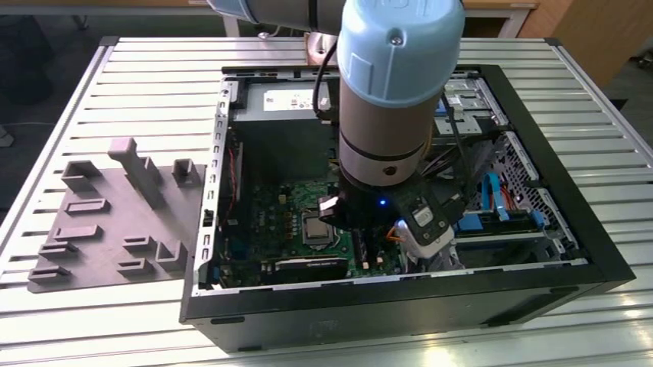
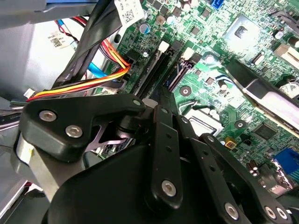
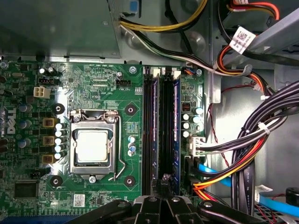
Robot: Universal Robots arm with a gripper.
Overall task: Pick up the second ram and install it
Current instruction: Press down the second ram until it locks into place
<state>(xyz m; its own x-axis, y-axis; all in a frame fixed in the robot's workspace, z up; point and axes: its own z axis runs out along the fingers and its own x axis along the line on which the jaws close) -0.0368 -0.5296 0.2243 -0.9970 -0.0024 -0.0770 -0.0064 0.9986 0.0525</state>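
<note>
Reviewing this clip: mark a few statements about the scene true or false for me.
1. The open case lies on a slatted table. True.
2. The grey fixture sits at the exterior view's right of the case. False: it sits at the exterior view's left.
3. The gripper is inside the case, at the memory slots. True.
4. A cooler covers the CPU socket. False: the socket is uncovered and the processor's metal lid shows.
5. The slots run alongside the CPU socket on the motherboard. True.
</note>
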